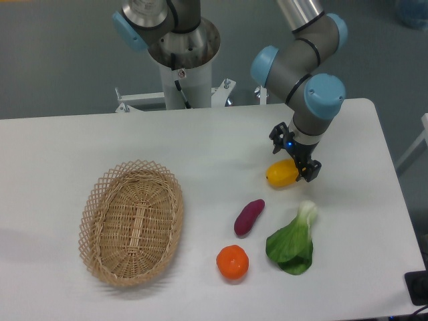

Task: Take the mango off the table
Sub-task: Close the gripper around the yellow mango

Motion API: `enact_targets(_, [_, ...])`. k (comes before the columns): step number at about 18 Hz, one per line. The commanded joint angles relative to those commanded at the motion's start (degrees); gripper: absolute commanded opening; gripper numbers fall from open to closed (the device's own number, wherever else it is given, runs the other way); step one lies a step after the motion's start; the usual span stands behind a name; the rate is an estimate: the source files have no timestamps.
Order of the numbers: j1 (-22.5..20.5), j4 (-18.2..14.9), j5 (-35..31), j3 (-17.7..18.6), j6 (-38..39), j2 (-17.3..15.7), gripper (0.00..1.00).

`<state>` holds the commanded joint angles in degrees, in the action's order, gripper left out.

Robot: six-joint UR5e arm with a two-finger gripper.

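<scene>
The surface (100, 140) is a white tabletop with rounded corners, viewed from above and in front by the fixed camera. The arm (301, 73) reaches in from the upper middle of the frame, its grey links and blue joint caps folding down toward the right half of the surface.

The end effector (299, 166) is lowered at the mango (281, 174), which lies on the surface right of centre, its long axis running roughly left to right. The dark fingers (310, 170) sit at the mango's right end and upper side. The right part of the fruit is covered by the end effector, so contact cannot be confirmed. The jaws are open, not closed on the fruit. The mango appears to rest on the surface; a shadow lies directly beneath it.

Other items noted:
- A purple sweet potato (249, 217) lies below and left of the mango, apart from it, tilted diagonally.
- A round orange (233, 262) sits just below the sweet potato, near the front edge.
- A leafy green vegetable (293, 244) with a pale stalk lies right of the orange and sweet potato, below the mango.
- An oval wicker basket (90, 227) stands on the left half, well apart from the produce.
</scene>
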<state>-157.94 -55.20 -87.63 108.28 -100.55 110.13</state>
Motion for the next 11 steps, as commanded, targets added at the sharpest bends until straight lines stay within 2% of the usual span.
enact_targets(5, [0.09,0.09,0.0,0.35,0.26,0.26,1.0])
enact_targets(11, [1.14,2.72,0.0,0.7,2.29,1.23,1.0])
